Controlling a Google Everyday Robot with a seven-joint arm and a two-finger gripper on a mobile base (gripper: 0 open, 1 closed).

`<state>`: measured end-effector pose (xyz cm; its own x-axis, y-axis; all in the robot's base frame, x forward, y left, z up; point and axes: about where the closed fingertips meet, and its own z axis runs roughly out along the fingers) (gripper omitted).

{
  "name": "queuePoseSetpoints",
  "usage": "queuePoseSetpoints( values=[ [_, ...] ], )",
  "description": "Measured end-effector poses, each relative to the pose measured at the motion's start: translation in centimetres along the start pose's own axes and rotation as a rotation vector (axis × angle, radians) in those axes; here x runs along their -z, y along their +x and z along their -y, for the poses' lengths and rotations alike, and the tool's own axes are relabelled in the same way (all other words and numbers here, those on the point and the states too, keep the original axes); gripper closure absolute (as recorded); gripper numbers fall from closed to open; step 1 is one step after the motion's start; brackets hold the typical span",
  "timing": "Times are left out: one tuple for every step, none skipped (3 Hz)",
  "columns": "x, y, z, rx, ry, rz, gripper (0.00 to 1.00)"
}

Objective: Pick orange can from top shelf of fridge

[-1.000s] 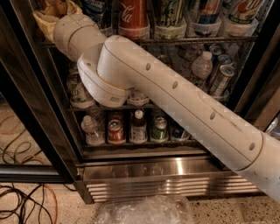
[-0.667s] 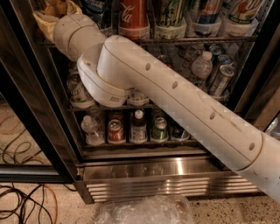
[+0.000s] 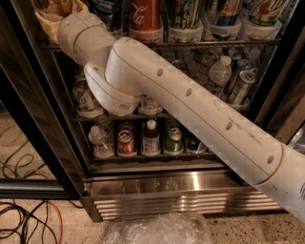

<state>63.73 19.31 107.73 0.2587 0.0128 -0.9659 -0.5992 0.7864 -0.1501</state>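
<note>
**Arm fills the doorway, orange can in the upper left corner**

The orange can [image 3: 59, 6] sits at the left end of the top shelf [image 3: 214, 44] of the fridge [image 3: 181, 190], in a translucent cup holder [image 3: 47, 24], cut off by the top edge of the view. The white arm [image 3: 200, 119] runs from lower right to upper left across the open cooler, and its wrist [image 3: 76, 28] ends in the yellowish gripper. The gripper lies beyond the wrist, next to the can, and shows only in part, so I cannot tell whether it has closed on anything.

Just right of the wrist stands a red Coca-Cola can [image 3: 145, 16], with more cans in holders along the same rack. The elbow joint [image 3: 114, 81] covers much of the middle rack; a water bottle [image 3: 220, 74] shows past it. Below stand a red can [image 3: 127, 143], a small bottle [image 3: 150, 138] and a green can [image 3: 174, 140]. Cables [image 3: 24, 219] and crumpled clear plastic [image 3: 157, 228] lie on the floor.

Compared with a second ago, the arm's pose and the stock on the racks look practically unchanged.
</note>
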Motion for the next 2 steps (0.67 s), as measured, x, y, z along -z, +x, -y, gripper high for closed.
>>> queuePoseSetpoints(
  values=[
    [0.06, -0.66, 0.41, 0.009, 0.013, 0.022, 1.0],
    [0.27, -1.34, 0.88, 0.016, 0.03, 0.045, 1.0]
  ],
)
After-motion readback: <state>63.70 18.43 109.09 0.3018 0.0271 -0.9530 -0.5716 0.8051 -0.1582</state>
